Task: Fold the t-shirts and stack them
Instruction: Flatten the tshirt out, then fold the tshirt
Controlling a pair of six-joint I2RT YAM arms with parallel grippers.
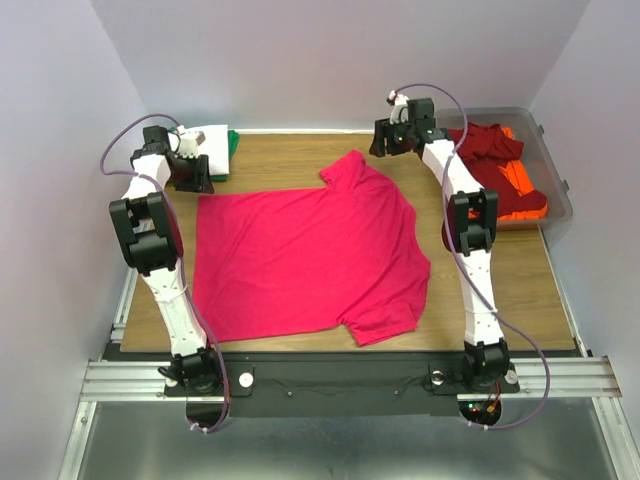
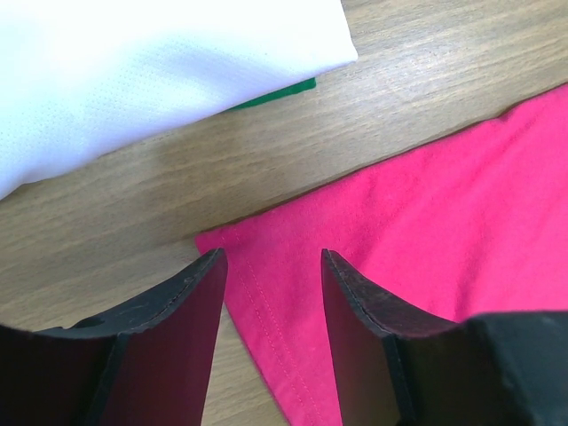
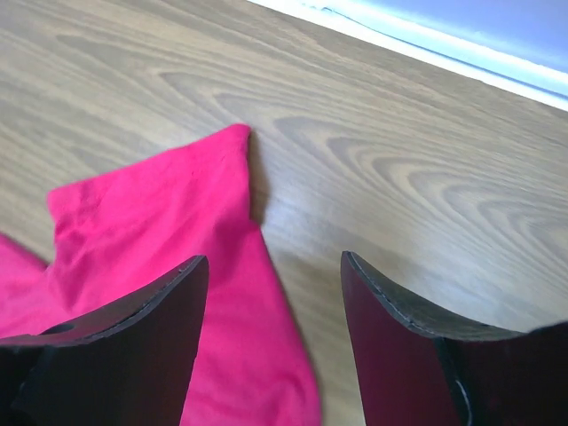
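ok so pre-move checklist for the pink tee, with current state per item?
1. Left end effector open: ok.
2. Right end effector open: ok.
3. Corner of the pink t-shirt between the left fingers: ok.
4. Right centred on the sleeve: not ok; the sleeve lies toward one finger, with bare table under most of the gap.
5. Fingers touching cloth: cannot tell.
6. White t-shirt on green t-shirt clear of the corner: ok, wood shows between.

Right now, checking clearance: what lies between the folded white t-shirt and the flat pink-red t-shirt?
Only bare wooden tabletop, shown in the left wrist view.
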